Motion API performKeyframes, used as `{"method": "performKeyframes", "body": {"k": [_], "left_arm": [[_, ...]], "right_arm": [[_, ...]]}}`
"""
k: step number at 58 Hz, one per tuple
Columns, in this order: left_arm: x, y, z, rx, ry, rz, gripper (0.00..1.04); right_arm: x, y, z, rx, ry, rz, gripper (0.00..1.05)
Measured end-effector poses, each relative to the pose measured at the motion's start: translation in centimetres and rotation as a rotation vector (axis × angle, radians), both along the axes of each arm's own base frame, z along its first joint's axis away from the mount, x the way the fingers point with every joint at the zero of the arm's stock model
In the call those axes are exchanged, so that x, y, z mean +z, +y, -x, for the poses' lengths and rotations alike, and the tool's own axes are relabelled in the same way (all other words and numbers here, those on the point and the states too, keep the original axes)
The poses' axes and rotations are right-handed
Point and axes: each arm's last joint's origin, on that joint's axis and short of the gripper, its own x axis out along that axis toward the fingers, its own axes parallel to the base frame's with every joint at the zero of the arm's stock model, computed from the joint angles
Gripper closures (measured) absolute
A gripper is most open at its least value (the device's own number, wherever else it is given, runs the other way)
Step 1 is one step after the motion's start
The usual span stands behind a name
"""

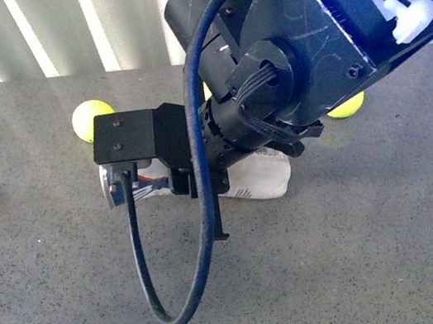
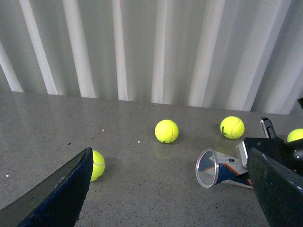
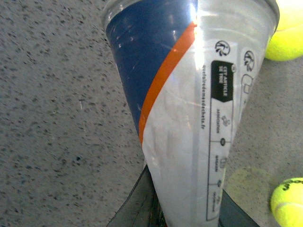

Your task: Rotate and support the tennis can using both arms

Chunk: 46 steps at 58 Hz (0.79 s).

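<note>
The tennis can (image 1: 257, 178) lies on its side near the middle of the grey speckled surface (image 1: 345, 273), its length running across the robot's front. The right gripper (image 3: 187, 210) is clamped on it, with a dark finger pressed to each side.

The right wrist view shows the label up close. It has a blue field, an orange stripe (image 3: 165, 75), then white. On the white are a black box of print too small to read, small recycling icons, and a vertical line reading roughly "quefairedemesdechets.fr". The brand name is not legible in any view.

In the front view the right arm (image 1: 290, 57) covers most of the can, leaving only its shiny rim end and a white stretch.

Only the left wrist view shows the can's round end nearly face-on and four tennis balls (image 2: 166, 131) scattered on the surface around it. It also shows the left gripper (image 2: 169, 163), fingers wide apart and clear of the can.
</note>
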Motion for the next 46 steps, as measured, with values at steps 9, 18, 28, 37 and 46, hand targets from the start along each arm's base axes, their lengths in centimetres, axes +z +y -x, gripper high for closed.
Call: {"method": "performKeyframes", "body": {"k": [9,18,28,37,46], "left_arm": [[0.00,0.00,0.00,0.000,0.000,0.000,0.07],[0.00,0.00,0.00,0.000,0.000,0.000,0.07],[0.00,0.00,0.00,0.000,0.000,0.000,0.07],[0.00,0.00,0.00,0.000,0.000,0.000,0.07],[0.00,0.00,0.00,0.000,0.000,0.000,0.07]], "right_arm": [[-0.32,0.71,0.29,-0.005,0.032,0.019,0.95],[-0.36,0.64,0.04,-0.026,0.024,0.013,0.95],[-0.47,0.27,-0.08,-0.041,0.031,0.031,0.86],[-0.62,0.11,0.01,-0.056,0.054,0.030,0.62],[-0.73,0.09,0.10,-0.075,0.069,0.018,0.34]]}}
